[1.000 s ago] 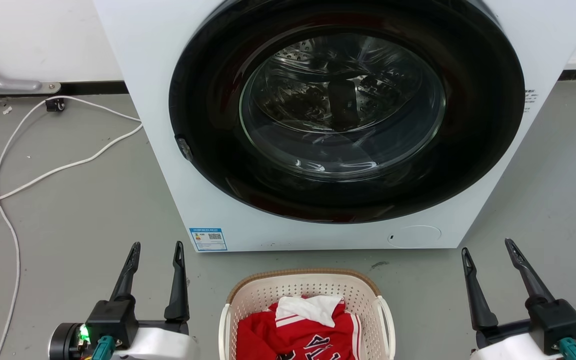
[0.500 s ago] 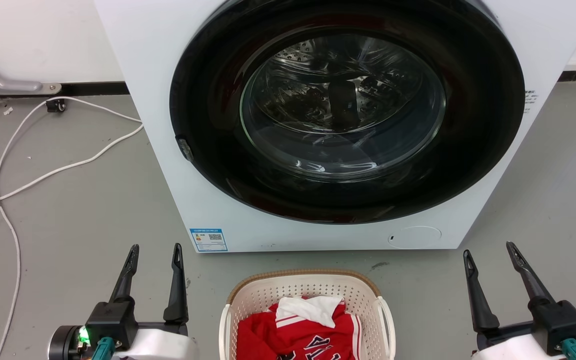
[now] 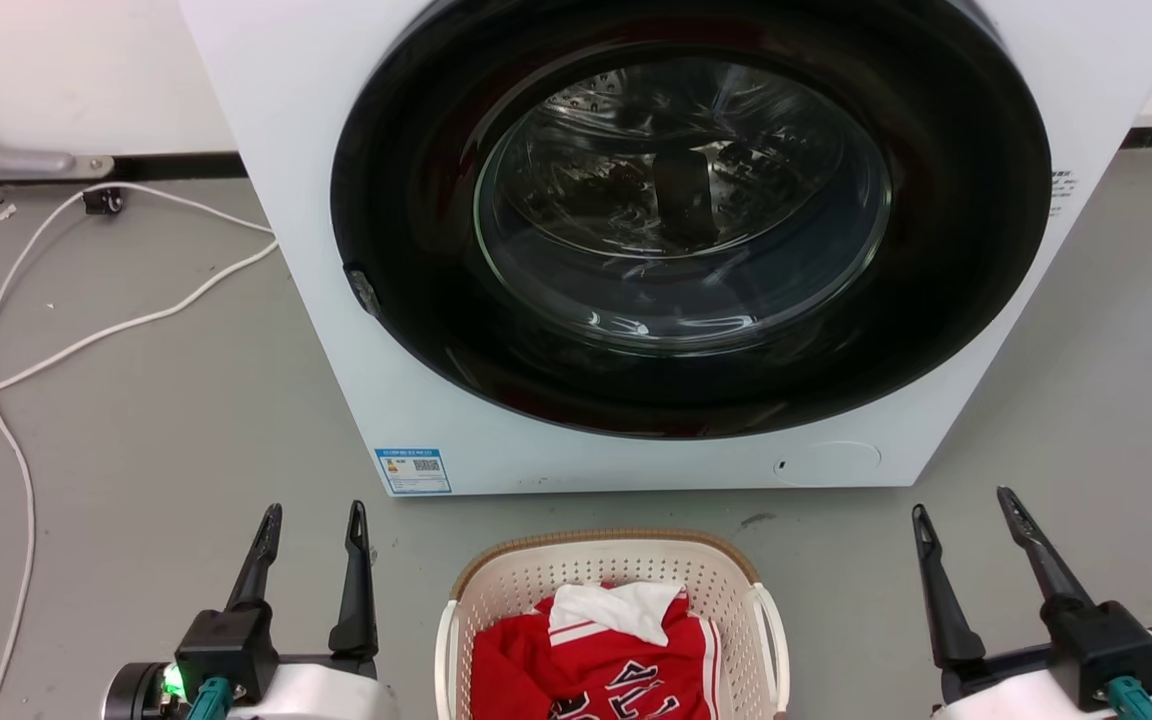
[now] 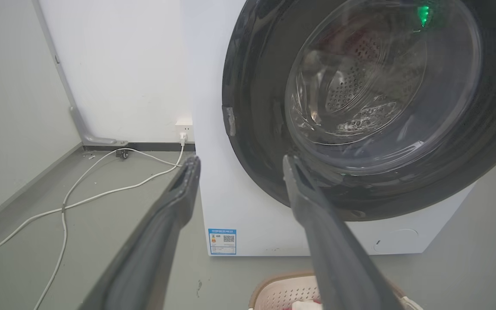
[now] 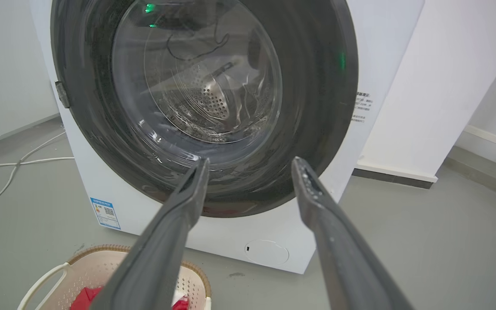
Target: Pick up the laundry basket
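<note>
The laundry basket (image 3: 506, 590), cream-white and perforated with a brown woven rim and white loop handles, stands on the floor at the bottom middle of the head view. It holds a red and white jersey (image 3: 596, 660). My left gripper (image 3: 314, 512) is open and empty, left of the basket and apart from it. My right gripper (image 3: 966, 502) is open and empty, right of the basket. In the left wrist view a corner of the laundry basket (image 4: 274, 292) shows at the bottom, beside my left gripper (image 4: 238, 160). The right wrist view shows the laundry basket (image 5: 84, 267) at lower left, below my right gripper (image 5: 251, 161).
A white front-loading washer (image 3: 316, 200) with a shut dark round door (image 3: 686, 210) stands directly behind the basket. A white cable (image 3: 96, 335) snakes over the grey floor on the left. A white wall (image 5: 429, 86) rises to the washer's right.
The whole head view has shifted slightly, so the camera has moved; the washer and basket sit a little higher. Both grippers stay open in about the same places.
</note>
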### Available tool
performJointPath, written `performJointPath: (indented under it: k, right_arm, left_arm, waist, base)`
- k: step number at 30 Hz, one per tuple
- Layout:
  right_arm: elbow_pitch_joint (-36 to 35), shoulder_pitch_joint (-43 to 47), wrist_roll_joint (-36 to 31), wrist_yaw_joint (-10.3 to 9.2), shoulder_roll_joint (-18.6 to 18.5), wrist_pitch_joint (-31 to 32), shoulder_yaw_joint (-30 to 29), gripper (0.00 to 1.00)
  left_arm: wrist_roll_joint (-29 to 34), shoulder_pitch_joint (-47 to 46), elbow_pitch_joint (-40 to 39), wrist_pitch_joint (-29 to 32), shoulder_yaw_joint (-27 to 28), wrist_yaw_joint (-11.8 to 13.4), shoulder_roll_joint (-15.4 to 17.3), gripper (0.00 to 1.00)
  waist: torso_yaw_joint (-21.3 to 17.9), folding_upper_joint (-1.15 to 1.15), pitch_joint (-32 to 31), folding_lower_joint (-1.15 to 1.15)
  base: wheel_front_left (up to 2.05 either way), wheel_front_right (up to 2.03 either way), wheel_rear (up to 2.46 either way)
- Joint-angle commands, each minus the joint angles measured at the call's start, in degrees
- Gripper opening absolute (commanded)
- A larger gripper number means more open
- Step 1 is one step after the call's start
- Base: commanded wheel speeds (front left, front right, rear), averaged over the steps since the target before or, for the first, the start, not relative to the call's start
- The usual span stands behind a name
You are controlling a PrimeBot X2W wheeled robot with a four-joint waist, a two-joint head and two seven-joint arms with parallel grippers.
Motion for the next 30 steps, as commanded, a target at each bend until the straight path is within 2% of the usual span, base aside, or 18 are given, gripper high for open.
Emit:
performJointPath:
  k: [1,8,15,30]
  right_arm:
    - [0.29,-0.71,-0.21,-0.04,-0.22,-0.11,0.32,1.00]
    - [3.43,-4.39,-1.59,-0.04,-0.22,-0.12,2.19,1.00]
    - [9.44,-10.17,-3.92,-0.04,-0.19,-0.11,4.34,1.00]
    - [28.26,-25.04,-10.62,-0.05,-0.16,-0.12,4.67,1.00]
  left_arm:
    - [-0.27,-0.62,0.37,-0.16,0.10,-0.05,0.11,1.00]
    - [-0.11,-4.54,5.46,-0.16,-0.27,-0.61,0.11,1.00]
    - [-0.66,-9.96,13.89,-0.16,-0.66,-1.21,0.11,1.00]
    - [-1.11,-25.13,35.61,-0.16,-1.12,-3.11,0.10,1.00]
  waist:
    - [-0.06,0.00,0.60,0.00]
    - [-0.02,0.00,4.90,0.00]
    - [0.26,0.00,11.33,0.00]
    - [1.53,0.00,25.87,0.00]
  base:
    - [0.00,0.00,0.00]
    - [0.00,0.00,0.00]
    - [0.00,0.00,0.00]
    - [0.00,0.00,0.00]
